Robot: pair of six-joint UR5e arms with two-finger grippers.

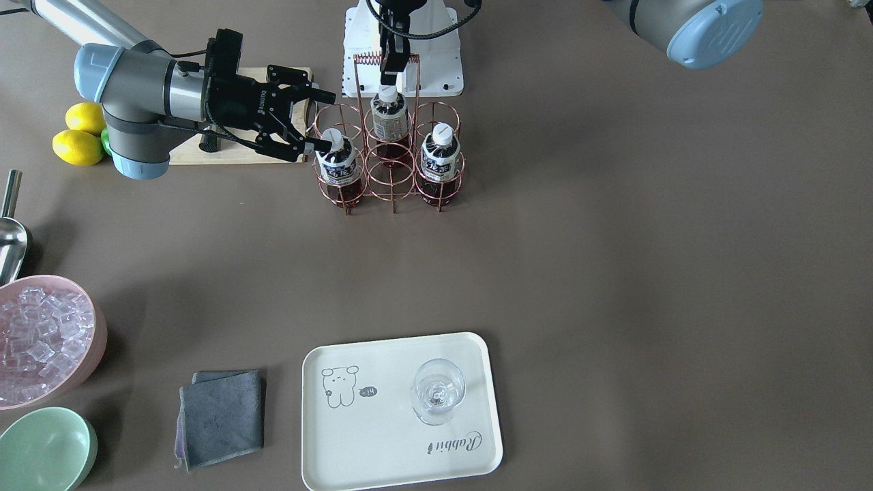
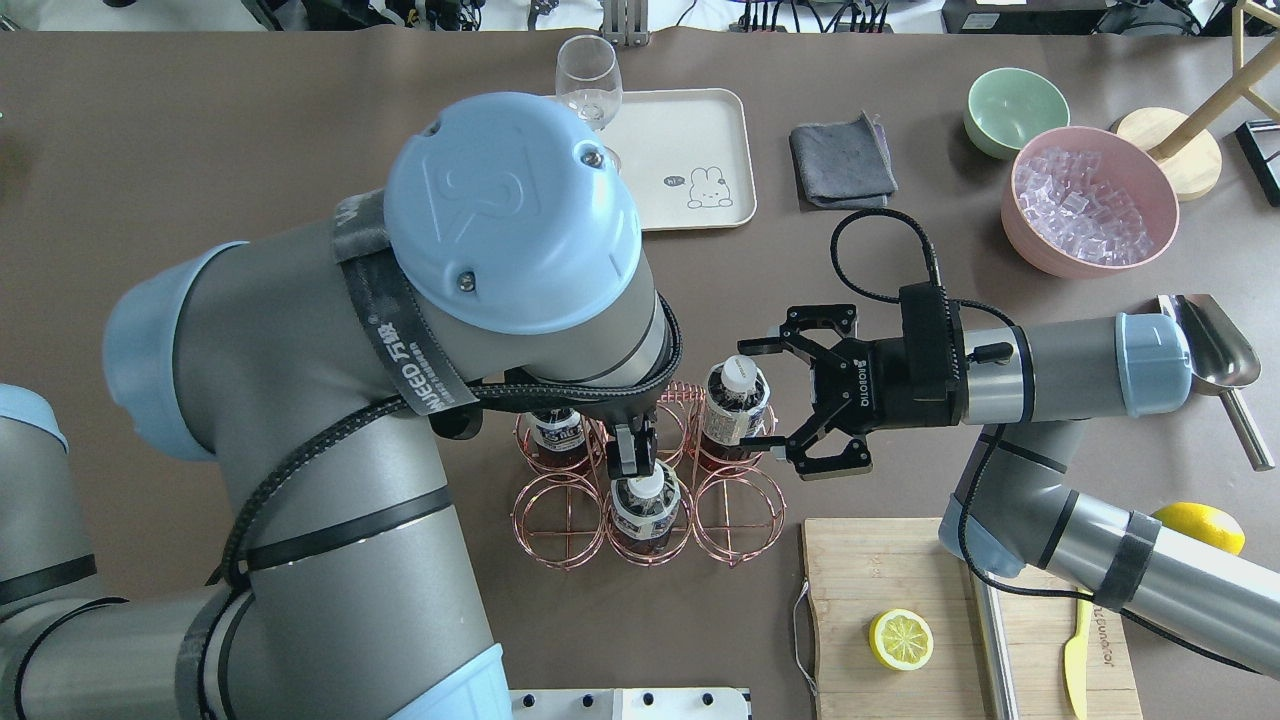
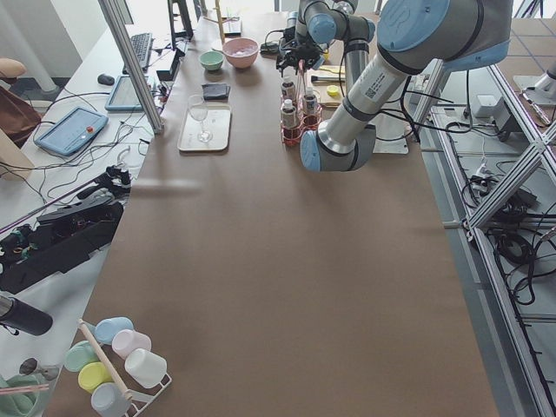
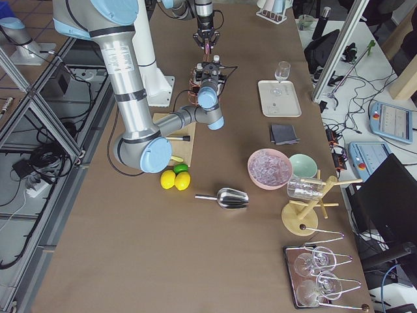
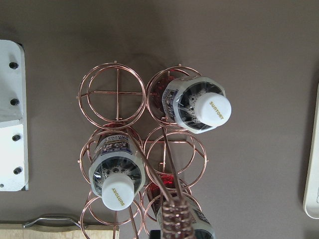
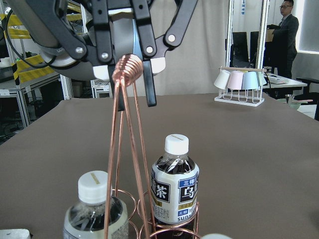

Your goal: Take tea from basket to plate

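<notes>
The copper wire basket [image 1: 394, 179] holds three tea bottles. My right gripper [image 1: 323, 121] is open, its fingers on either side of the top of the corner tea bottle [image 1: 337, 162], also seen in the overhead view [image 2: 735, 398]. My left gripper [image 2: 632, 458] comes straight down and is shut on the basket's coil-wrapped handle [image 6: 128, 67], above a second bottle [image 2: 643, 510]. The third bottle [image 1: 440, 160] stands in the other corner cell. The cream plate [image 1: 382, 447] lies far from the basket and bears a clear glass [image 1: 438, 392].
A wooden cutting board [image 2: 960, 600] with a lemon half [image 2: 900, 640] lies under my right arm. Two lemons [image 1: 78, 146], a metal scoop [image 1: 10, 239], a pink bowl of ice [image 1: 41, 341], a green bowl [image 1: 44, 450] and a grey cloth [image 1: 222, 416] lie on the right arm's side.
</notes>
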